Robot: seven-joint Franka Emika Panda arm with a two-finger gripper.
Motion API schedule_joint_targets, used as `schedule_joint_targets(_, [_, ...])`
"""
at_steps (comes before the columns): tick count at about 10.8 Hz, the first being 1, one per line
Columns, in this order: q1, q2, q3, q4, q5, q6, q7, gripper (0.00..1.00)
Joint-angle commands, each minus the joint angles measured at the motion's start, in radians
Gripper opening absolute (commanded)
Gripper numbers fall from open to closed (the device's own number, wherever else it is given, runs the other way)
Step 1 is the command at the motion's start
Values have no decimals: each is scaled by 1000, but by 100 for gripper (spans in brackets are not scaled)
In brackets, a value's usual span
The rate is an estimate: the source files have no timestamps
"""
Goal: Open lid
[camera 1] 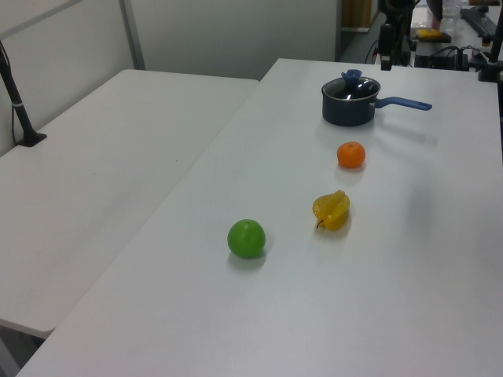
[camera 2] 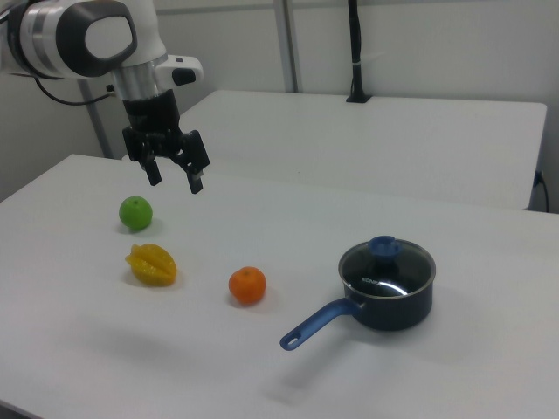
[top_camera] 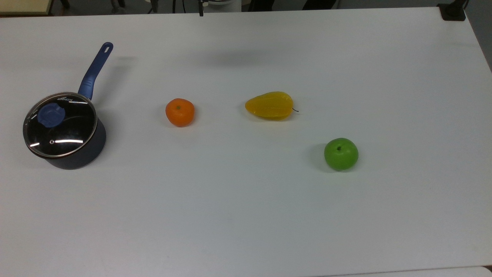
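Gripper (camera 2: 175,177) hangs high above table (top_camera: 246,215), fingers apart, holding nothing, well apart from lid (top_camera: 60,124). Lid sits closed on saucepan (top_camera: 82,154) at top view's left, blue knob (top_camera: 52,114) up, free for grasp from above. Orange (top_camera: 180,112), starfruit (top_camera: 270,105), green apple (top_camera: 341,154) lie between. White tabletop; second table (camera 1: 94,181) beside.

The tabletop (top_camera: 246,215) is white, matte and evenly lit, with soft shadows. In the left view, a second white table (camera 1: 102,173) stands beside it at the frame's left, separated by a narrow seam. A black pole (camera 1: 17,94) on a clamp base stands at that table's left edge. Plain pale walls (camera 1: 228,35) close the background. In the right view, a metal post (camera 2: 286,44) rises at upper centre against the wall.
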Motion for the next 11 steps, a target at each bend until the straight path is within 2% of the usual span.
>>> schedule_joint_targets(1, [-10,-9,-9,2,20,1,-29,100])
schedule_joint_targets(5, [-14,-7,-10,3,19,6,-29,100])
schedule_joint_targets(9, [-135,31,-21,19,20,156,-28,100])
schedule_joint_targets(11, [-207,96,-21,63,20,230,-26,100])
